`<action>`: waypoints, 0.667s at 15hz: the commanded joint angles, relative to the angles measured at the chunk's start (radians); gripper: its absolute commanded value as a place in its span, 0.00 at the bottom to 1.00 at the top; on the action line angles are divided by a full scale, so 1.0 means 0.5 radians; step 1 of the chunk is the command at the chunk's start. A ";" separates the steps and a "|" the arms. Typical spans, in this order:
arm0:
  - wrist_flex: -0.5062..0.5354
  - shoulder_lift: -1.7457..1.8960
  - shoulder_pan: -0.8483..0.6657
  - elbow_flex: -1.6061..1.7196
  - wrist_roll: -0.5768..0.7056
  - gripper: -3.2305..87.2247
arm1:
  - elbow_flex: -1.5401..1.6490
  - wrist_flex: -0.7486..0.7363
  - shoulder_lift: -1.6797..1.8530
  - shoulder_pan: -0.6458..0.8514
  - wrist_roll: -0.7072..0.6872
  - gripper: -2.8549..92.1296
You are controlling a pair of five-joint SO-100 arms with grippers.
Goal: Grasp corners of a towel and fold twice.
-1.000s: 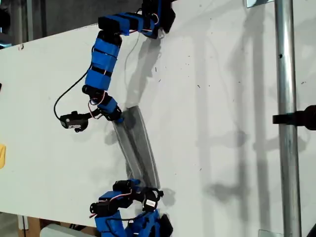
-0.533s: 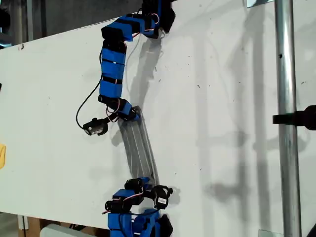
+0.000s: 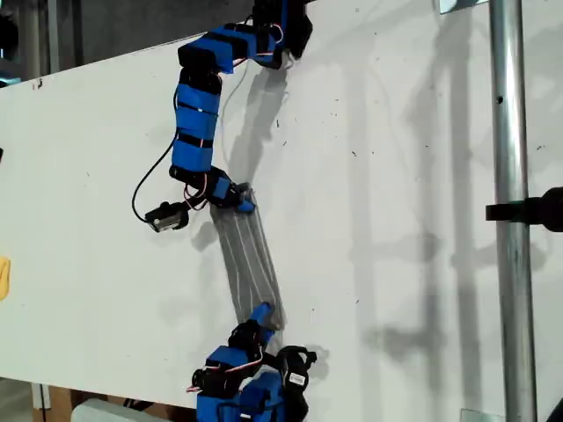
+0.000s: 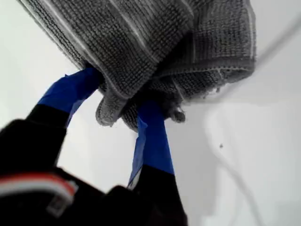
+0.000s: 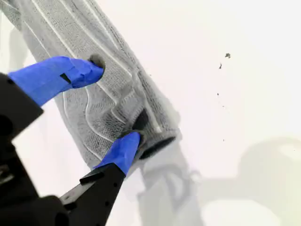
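The grey striped towel (image 3: 251,259) lies as a narrow folded band on the white table (image 3: 396,132), running from the middle toward the exterior view's bottom. My first gripper (image 3: 239,202) is on the arm reaching in from the exterior view's top. It is opening at the towel's upper end, and a bunched corner (image 4: 155,42) hangs over its blue fingers (image 4: 150,136); gripper point (image 4: 121,92). My second gripper (image 3: 262,314), at the exterior view's bottom, is open at the lower end. Its fingers stand wide apart and the towel (image 5: 94,94) wrinkles between them; gripper point (image 5: 115,101).
A vertical metal pole (image 3: 510,220) with a black clamp (image 3: 537,209) stands at the exterior view's right. A yellow object (image 3: 3,277) shows at that view's left edge. The table's far edge runs along the exterior view's upper left.
Both grippers have shifted toward the exterior view's right, carrying the towel's ends with them. The lower arm's gripper has also moved up the view.
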 commanded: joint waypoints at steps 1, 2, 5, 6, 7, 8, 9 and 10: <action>0.270 0.577 0.049 -0.071 -0.021 0.28 | 0.138 0.144 0.420 0.092 0.058 0.31; 0.344 0.871 0.049 -0.006 -0.025 0.26 | 0.298 0.181 0.592 0.132 0.083 0.31; 0.239 1.733 0.114 0.374 0.058 0.06 | 0.982 0.236 1.353 0.169 0.276 0.32; 0.114 1.868 0.175 0.525 0.043 0.02 | 1.215 0.291 1.635 0.141 0.405 0.33; -0.028 1.939 0.236 0.653 0.052 0.01 | 1.442 0.350 1.951 0.071 0.555 0.34; -0.083 2.019 0.252 0.770 0.021 0.01 | 1.641 0.433 2.252 -0.025 0.742 0.35; -0.077 2.138 0.249 0.881 -0.034 0.01 | 1.859 0.500 2.577 -0.135 0.942 0.40; -0.095 2.258 0.242 0.994 0.009 0.01 | 2.077 0.565 2.924 -0.264 1.154 0.40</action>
